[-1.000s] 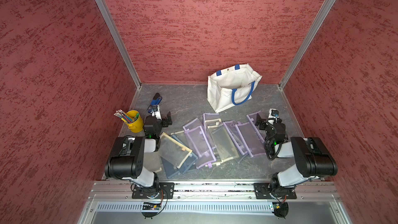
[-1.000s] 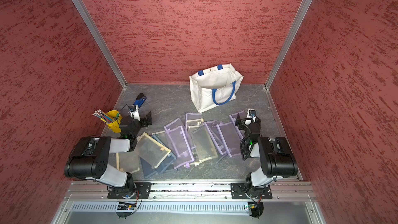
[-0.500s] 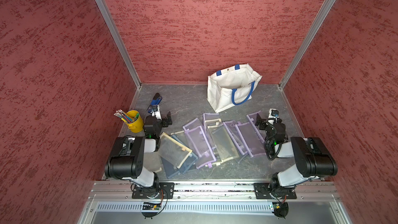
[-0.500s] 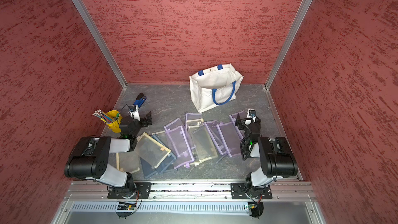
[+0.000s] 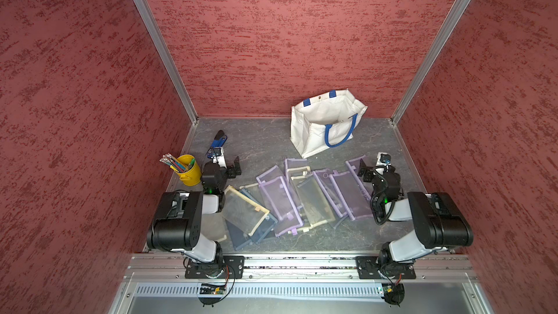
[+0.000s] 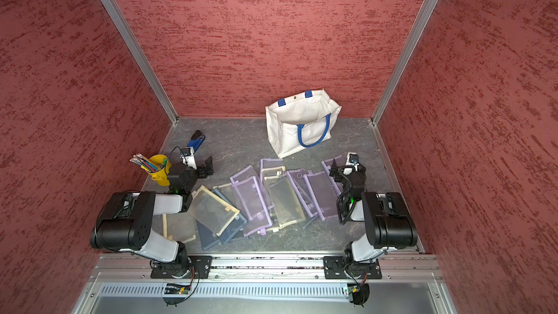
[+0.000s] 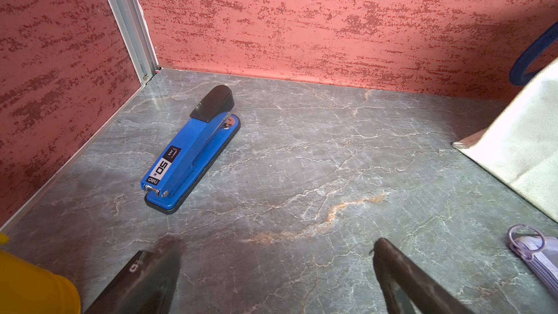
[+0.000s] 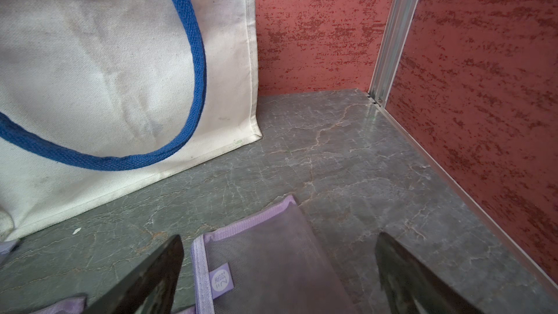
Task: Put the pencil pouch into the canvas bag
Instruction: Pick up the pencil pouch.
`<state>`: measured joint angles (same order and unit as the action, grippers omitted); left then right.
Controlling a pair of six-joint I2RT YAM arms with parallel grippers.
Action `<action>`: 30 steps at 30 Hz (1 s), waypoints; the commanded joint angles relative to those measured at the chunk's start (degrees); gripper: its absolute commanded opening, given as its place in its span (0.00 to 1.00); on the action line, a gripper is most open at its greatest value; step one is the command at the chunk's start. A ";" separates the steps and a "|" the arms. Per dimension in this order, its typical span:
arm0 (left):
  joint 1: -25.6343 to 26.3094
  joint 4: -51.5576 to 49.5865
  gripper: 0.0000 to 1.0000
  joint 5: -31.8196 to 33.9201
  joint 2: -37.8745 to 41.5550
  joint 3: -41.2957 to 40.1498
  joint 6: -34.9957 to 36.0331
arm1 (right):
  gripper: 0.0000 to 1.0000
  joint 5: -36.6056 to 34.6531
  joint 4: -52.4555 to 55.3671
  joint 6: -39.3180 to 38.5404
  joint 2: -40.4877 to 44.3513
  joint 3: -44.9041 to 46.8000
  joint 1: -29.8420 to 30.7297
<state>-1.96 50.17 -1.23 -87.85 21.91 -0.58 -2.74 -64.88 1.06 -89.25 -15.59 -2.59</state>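
Observation:
The off-white canvas bag point(image 5: 317, 134) point(image 6: 290, 137) with blue handles stands open at the back of the table. Its side fills part of the right wrist view point(image 8: 99, 80). Several flat mesh pencil pouches lie fanned across the table's middle: purple-trimmed ones point(image 5: 280, 203) and beige-trimmed ones point(image 5: 244, 209). My right gripper point(image 5: 373, 163) point(image 8: 279, 240) is open, low over the end of the rightmost purple pouch point(image 8: 265, 267), holding nothing. My left gripper point(image 5: 228, 163) point(image 7: 276, 246) is open over bare table, left of the pouches.
A blue stapler point(image 7: 193, 149) point(image 5: 218, 141) lies just beyond the left gripper. A yellow bucket of pencils point(image 5: 188, 170) stands by the left wall. Red walls close in the back and both sides. A purple pouch's zipper ring point(image 7: 527, 234) lies well to the right of the left gripper.

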 commanded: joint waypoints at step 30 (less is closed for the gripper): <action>52.09 -79.79 1.00 -4.78 6.65 50.89 -46.79 | 0.99 17.92 99.99 26.95 27.99 -26.30 5.51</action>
<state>45.25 -24.64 -4.67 -77.32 67.55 -40.21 10.22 31.29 28.05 -63.35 -41.91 2.85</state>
